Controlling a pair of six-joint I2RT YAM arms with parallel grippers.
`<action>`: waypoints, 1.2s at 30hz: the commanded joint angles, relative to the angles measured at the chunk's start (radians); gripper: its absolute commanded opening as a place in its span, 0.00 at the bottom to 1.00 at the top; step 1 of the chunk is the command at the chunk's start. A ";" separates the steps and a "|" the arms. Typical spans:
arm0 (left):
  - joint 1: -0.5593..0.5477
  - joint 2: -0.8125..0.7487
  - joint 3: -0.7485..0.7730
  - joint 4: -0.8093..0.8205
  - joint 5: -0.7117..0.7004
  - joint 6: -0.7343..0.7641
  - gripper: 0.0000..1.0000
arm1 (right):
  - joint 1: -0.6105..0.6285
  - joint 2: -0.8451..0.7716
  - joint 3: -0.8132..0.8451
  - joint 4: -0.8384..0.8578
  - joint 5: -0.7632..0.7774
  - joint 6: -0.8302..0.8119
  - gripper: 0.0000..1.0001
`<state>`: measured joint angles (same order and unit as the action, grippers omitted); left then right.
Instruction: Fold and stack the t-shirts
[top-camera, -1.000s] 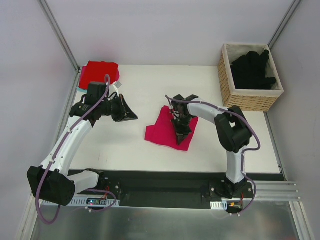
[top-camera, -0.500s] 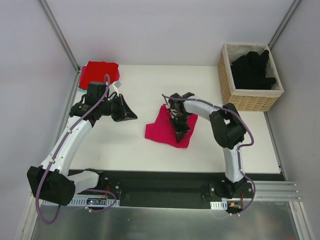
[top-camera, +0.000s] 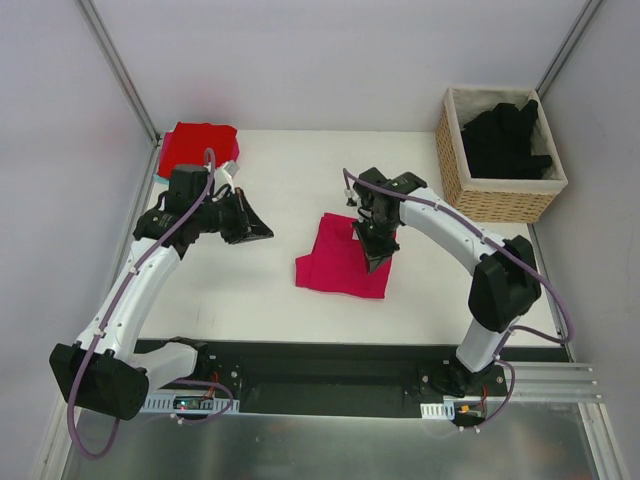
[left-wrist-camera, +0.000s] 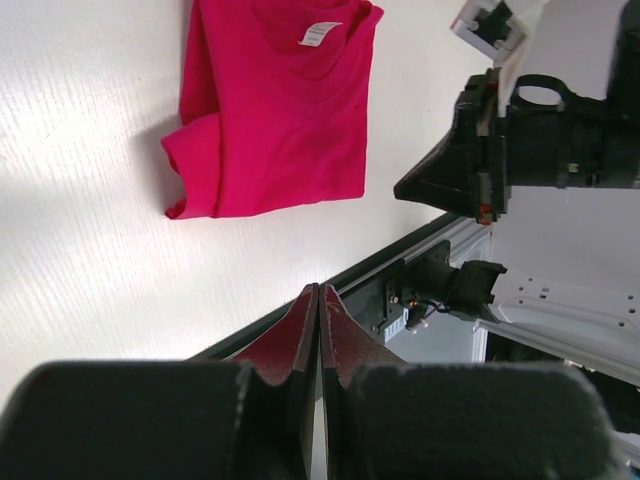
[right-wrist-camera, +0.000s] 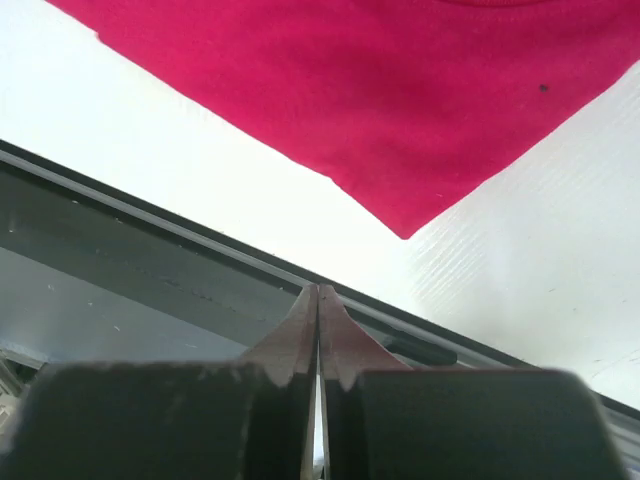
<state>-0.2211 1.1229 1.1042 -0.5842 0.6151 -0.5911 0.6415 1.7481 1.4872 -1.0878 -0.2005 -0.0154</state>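
A folded magenta-pink t-shirt (top-camera: 340, 266) lies flat in the middle of the table. It also shows in the left wrist view (left-wrist-camera: 275, 110) with its small white label (left-wrist-camera: 318, 33), and in the right wrist view (right-wrist-camera: 400, 80). A brighter red t-shirt (top-camera: 198, 143) lies folded at the back left corner. Black t-shirts (top-camera: 505, 138) fill the basket. My right gripper (top-camera: 377, 262) is shut and empty, raised over the pink shirt's right part. My left gripper (top-camera: 262, 234) is shut and empty, above the table left of the pink shirt.
A woven wicker basket (top-camera: 455, 165) stands at the back right corner. The dark rail (top-camera: 330, 357) runs along the table's near edge. Grey walls and metal posts close in the left, back and right sides.
My right arm has swung out to the right and lifted off the pink shirt, which now lies squarer and flatter. My left arm has barely moved.
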 joint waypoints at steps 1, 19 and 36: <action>0.005 -0.034 0.000 -0.012 -0.028 -0.001 0.00 | 0.009 -0.045 0.044 -0.054 0.026 0.003 0.01; 0.005 -0.052 0.014 0.024 -0.074 0.001 0.00 | 0.041 0.112 0.005 0.444 -0.067 -0.063 0.01; 0.017 -0.067 0.048 0.024 -0.057 -0.016 0.00 | 0.078 0.389 0.136 0.243 0.141 -0.037 0.01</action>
<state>-0.2203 1.0843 1.1088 -0.5808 0.5560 -0.5915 0.7219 2.0819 1.5856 -0.7258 -0.1303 -0.0605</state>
